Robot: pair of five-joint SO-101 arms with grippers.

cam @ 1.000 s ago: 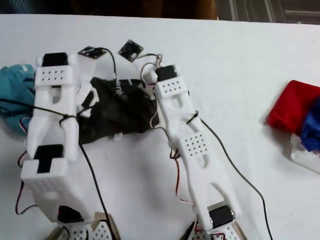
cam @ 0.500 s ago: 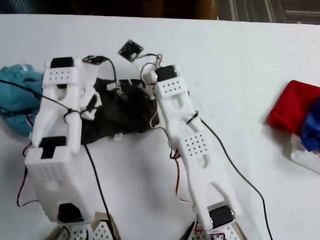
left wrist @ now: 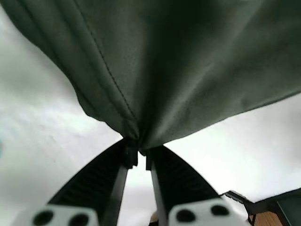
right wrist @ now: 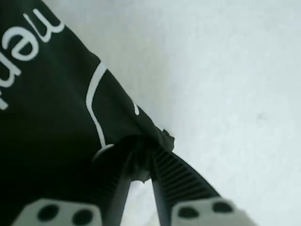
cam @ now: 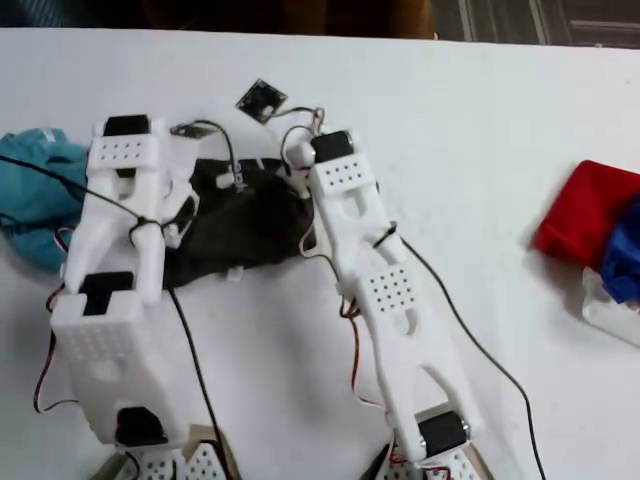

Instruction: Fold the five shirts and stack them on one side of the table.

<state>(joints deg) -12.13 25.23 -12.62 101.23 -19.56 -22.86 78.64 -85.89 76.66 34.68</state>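
While both jaws pinched the black shirt (cam: pixel 245 225), red shirt (cam: pixel 585 220) and blue shirt (cam: pixel 622 255) seemed folded at the bench (cam: pixel 470 130) right edge, teal shirt (cam: pixel 35 190) pending.

A white table (cam: pixel 480 140) bears a crumpled black shirt (cam: pixel 250 225) in the middle and a teal shirt (cam: pixel 35 195) at its left edge. A red shirt (cam: pixel 580 220) and a blue shirt (cam: pixel 622 255) touch at its right edge.

black shirt (cam: pixel 250 225): white letters, white lines | teal shirt (cam: pixel 30 195): plain | red shirt (cam: pixel 585 215): plain | blue shirt (cam: pixel 625 250): plain | arms (cam: pixel 380 270): white and black | bench (cam: pixel 480 130): white
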